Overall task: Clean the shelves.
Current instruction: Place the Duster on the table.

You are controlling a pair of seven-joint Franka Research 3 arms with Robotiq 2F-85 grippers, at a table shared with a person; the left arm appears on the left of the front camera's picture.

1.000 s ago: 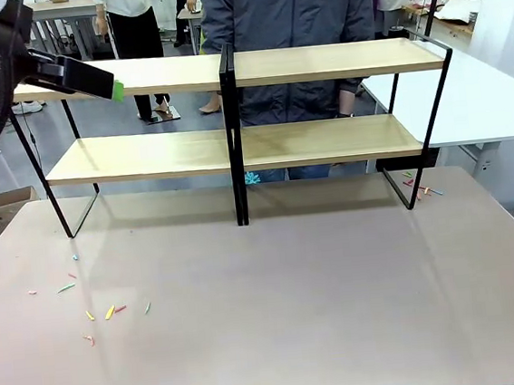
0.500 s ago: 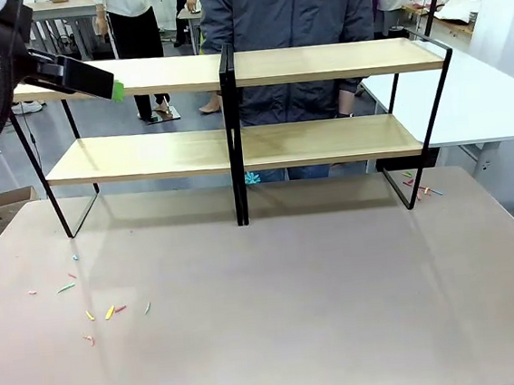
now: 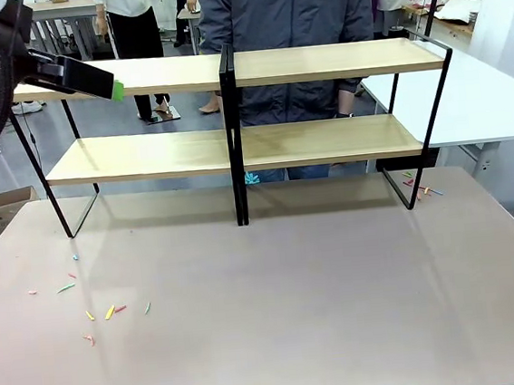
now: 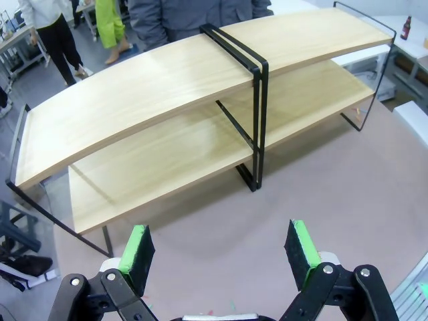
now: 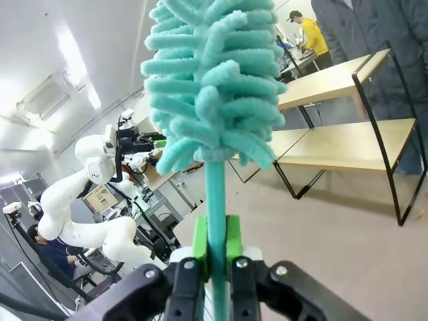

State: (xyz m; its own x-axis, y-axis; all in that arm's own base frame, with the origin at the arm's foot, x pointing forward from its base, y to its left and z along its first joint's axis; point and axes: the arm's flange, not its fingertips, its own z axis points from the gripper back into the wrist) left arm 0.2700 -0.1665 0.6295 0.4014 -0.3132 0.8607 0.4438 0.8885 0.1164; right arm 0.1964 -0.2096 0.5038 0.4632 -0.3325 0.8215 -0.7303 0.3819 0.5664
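The shelves [image 3: 244, 148] stand across the far half of the beige tabletop [image 3: 295, 307], two light-wood tiers in a thin black frame with a central post. My left gripper [image 3: 116, 89] hovers high at the left end of the top board. In the left wrist view it [image 4: 221, 251] is open, with nothing between its green pads [image 4: 138, 249], looking down on the shelves [image 4: 167, 100]. My right gripper [image 5: 215, 244] is shut on the thin handle of a teal fluffy duster [image 5: 214, 80], which stands upright. Beyond it are the shelves [image 5: 348, 140].
Small coloured scraps [image 3: 105, 312] lie on the tabletop at the left, with more by the shelves' right foot [image 3: 421, 190]. A person in a dark jacket [image 3: 295, 16] stands behind the shelves. A white table [image 3: 476, 99] stands at the right and a cardboard box [image 3: 8, 205] on the floor at the left.
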